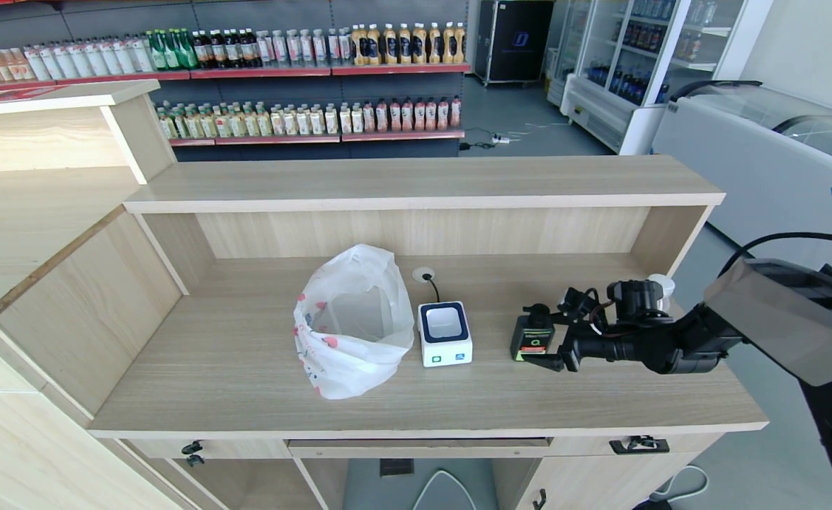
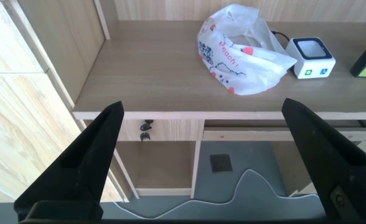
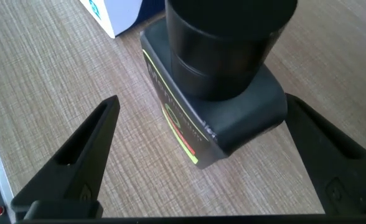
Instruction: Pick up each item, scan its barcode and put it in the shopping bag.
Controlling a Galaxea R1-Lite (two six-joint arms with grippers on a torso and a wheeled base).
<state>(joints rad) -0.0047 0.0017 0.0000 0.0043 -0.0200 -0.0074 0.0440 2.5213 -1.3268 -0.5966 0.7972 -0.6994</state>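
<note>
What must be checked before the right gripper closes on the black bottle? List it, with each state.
1. Fingers of the right gripper open: ok.
2. The black bottle upright on the counter, lined up with the gap between the fingers: ok.
3. Barcode side of the bottle known: cannot tell.
4. Top window of the scanner uncovered, counter between it and the bottle bare: ok.
5. Mouth of the shopping bag open, bag right beside the scanner: ok.
6. The left gripper held off the counter, out of the way: ok.
</note>
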